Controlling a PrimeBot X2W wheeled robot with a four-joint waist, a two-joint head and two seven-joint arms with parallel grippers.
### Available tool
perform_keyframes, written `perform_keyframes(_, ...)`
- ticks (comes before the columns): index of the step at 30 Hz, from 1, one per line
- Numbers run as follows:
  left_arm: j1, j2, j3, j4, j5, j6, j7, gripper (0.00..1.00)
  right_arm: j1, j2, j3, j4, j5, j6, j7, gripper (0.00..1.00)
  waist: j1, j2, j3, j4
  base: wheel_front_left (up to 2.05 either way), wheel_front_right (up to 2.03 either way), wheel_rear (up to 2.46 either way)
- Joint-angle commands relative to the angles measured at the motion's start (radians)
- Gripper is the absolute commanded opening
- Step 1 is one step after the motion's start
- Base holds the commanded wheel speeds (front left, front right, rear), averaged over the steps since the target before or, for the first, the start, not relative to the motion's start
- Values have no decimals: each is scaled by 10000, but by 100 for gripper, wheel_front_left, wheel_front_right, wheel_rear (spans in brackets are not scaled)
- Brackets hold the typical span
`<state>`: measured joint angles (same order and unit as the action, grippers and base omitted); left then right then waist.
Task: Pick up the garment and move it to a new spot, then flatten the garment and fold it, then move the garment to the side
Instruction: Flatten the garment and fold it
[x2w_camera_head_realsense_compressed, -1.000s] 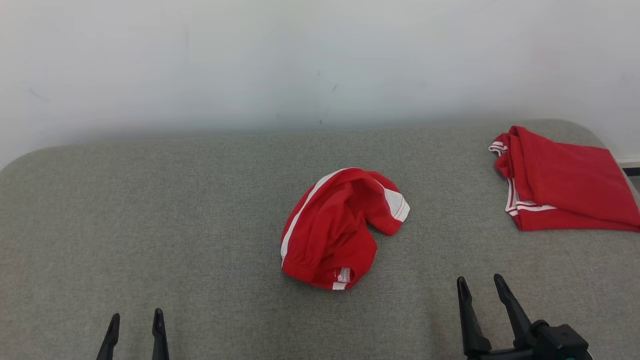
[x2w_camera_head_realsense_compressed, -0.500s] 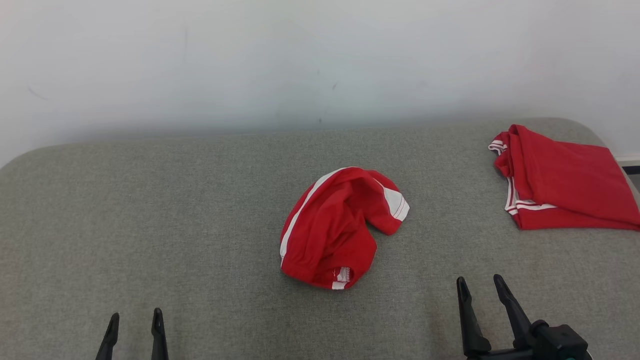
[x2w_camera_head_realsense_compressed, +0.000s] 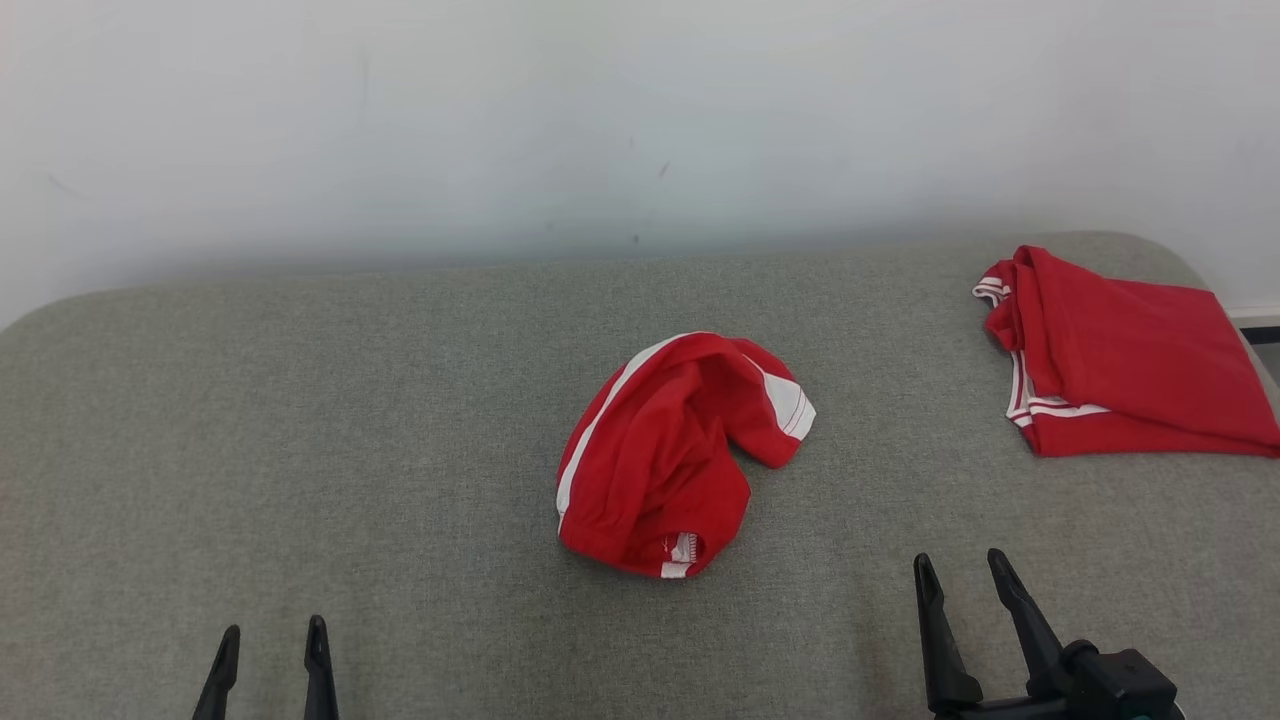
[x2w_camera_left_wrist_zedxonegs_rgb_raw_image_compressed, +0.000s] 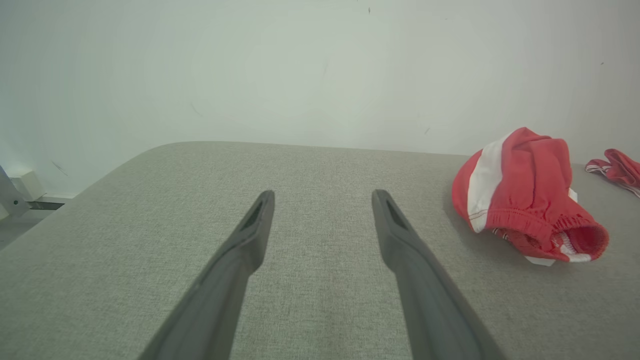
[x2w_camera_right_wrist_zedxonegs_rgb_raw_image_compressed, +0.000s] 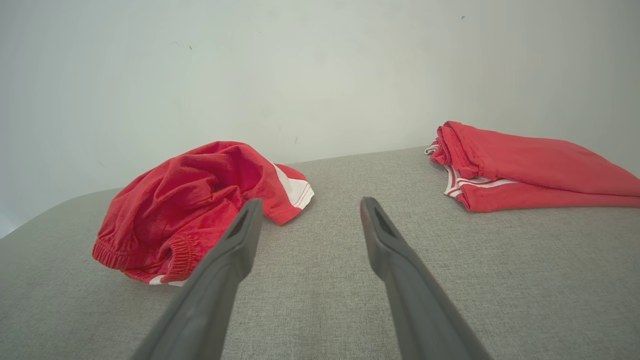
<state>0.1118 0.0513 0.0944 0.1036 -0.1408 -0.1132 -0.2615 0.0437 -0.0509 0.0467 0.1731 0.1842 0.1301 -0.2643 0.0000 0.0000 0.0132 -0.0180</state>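
Observation:
A crumpled red garment (x2w_camera_head_realsense_compressed: 670, 455) with white stripes lies bunched in the middle of the grey padded surface (x2w_camera_head_realsense_compressed: 300, 420); it also appears at the right of the left wrist view (x2w_camera_left_wrist_zedxonegs_rgb_raw_image_compressed: 525, 210) and at the left of the right wrist view (x2w_camera_right_wrist_zedxonegs_rgb_raw_image_compressed: 195, 205). My left gripper (x2w_camera_head_realsense_compressed: 272, 635) stands open at the lower left, well short of the garment, nothing between its fingers (x2w_camera_left_wrist_zedxonegs_rgb_raw_image_compressed: 322, 197). My right gripper (x2w_camera_head_realsense_compressed: 958, 565) is open at the lower right, near the garment's right side, also empty (x2w_camera_right_wrist_zedxonegs_rgb_raw_image_compressed: 310, 205).
A second red garment (x2w_camera_head_realsense_compressed: 1120, 365), folded flat, lies at the far right corner of the surface (x2w_camera_right_wrist_zedxonegs_rgb_raw_image_compressed: 525, 170). A pale wall (x2w_camera_head_realsense_compressed: 600, 120) rises behind the surface. The surface's rounded left edge (x2w_camera_left_wrist_zedxonegs_rgb_raw_image_compressed: 100, 180) drops to the floor.
The camera has shifted slightly, so the whole picture moved a little. Neither the garments nor the grippers have moved.

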Motion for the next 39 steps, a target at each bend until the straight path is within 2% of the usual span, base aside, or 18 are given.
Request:
perform_keyframes(1,-102,-19,-8,11,21,16,-31,100,49,11,16,-37,54,8,-12,100,0,0,4,-3,0,0,0)
perform_keyframes(8,-321,-21,-619,141,-351,-34,-31,100,-10,11,56,-31,95,8,-12,100,0,0,99,-47,0,0,0)
perform_keyframes(15,-1104,-18,-2087,682,-918,-140,-31,100,-269,11,206,-38,161,8,-12,100,0,0,463,-301,0,0,0)
perform_keyframes(23,-2183,-7,-3800,2129,-1484,-173,-23,100,-660,8,330,-9,318,8,-12,100,0,0,1063,-977,0,0,0)
perform_keyframes(28,-2626,1,-4119,2628,-1694,-164,-23,100,-827,9,375,-10,377,8,-12,100,0,0,1258,-1305,0,0,0)
perform_keyframes(39,-3284,-4,-3806,3502,-2296,-165,-23,100,-871,12,417,47,410,8,-11,100,0,0,1289,-1797,0,0,0)
